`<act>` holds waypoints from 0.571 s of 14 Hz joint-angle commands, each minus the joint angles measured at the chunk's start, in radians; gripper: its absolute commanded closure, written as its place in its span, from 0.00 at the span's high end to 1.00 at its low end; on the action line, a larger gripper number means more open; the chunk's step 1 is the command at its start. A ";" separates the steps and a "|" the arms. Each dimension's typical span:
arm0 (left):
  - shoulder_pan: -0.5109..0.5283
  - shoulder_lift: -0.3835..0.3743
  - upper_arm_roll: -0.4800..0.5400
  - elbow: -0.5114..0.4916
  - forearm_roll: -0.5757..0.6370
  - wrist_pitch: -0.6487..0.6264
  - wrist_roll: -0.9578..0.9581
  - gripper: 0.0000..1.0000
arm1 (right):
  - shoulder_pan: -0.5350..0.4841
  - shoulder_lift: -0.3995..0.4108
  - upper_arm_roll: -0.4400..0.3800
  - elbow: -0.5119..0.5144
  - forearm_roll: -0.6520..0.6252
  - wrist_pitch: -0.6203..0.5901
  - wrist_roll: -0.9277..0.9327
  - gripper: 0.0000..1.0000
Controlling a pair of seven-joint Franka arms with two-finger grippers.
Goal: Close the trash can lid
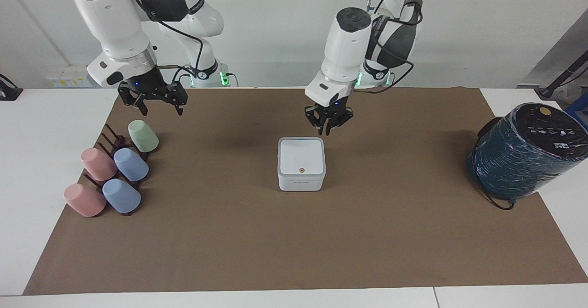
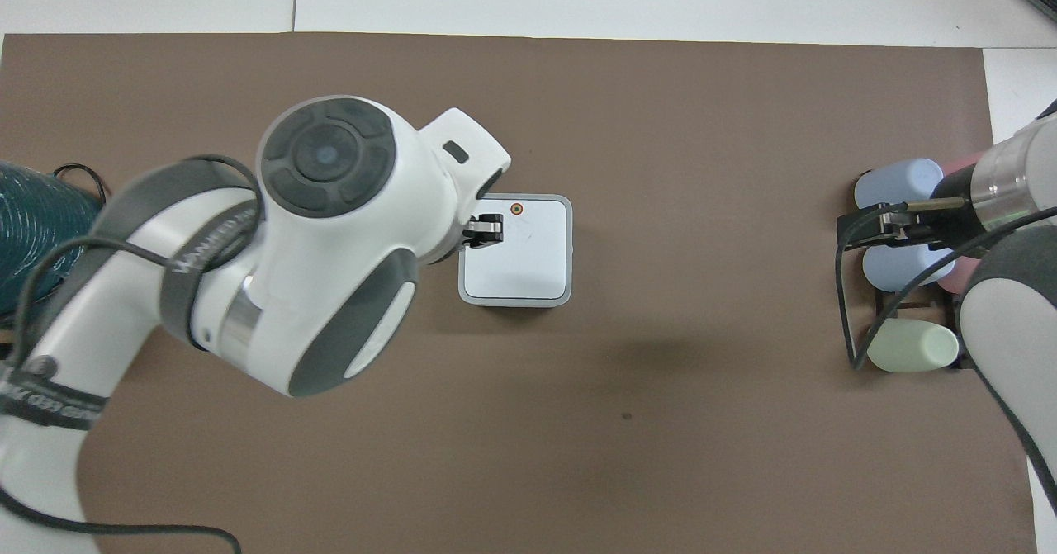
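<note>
Both end effectors [image 1: 329,126] [image 1: 157,102] aloft, empty.

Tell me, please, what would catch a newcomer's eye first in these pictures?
Mid-mat sits the white trash can with its lid flat down, the left gripper raised just above its robot-side corner. A dark teal cylinder leans at the left arm's end; the right gripper waits over the pastel cups.
</note>
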 commanded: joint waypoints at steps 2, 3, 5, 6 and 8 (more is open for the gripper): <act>0.175 -0.102 0.005 0.024 -0.007 -0.157 0.190 0.48 | -0.015 -0.012 0.008 -0.013 0.002 -0.002 -0.026 1.00; 0.216 -0.114 0.005 0.024 -0.001 -0.186 0.237 0.68 | -0.013 -0.014 0.008 -0.013 0.002 -0.002 -0.026 1.00; 0.308 -0.126 0.011 0.016 0.003 -0.217 0.319 1.00 | -0.013 -0.012 0.008 -0.013 0.002 -0.002 -0.025 1.00; 0.351 -0.126 0.011 0.016 0.003 -0.225 0.368 1.00 | -0.013 -0.012 0.008 -0.013 0.002 -0.002 -0.026 1.00; 0.408 -0.126 0.013 0.016 0.003 -0.226 0.423 1.00 | -0.013 -0.012 0.008 -0.013 0.002 -0.002 -0.026 1.00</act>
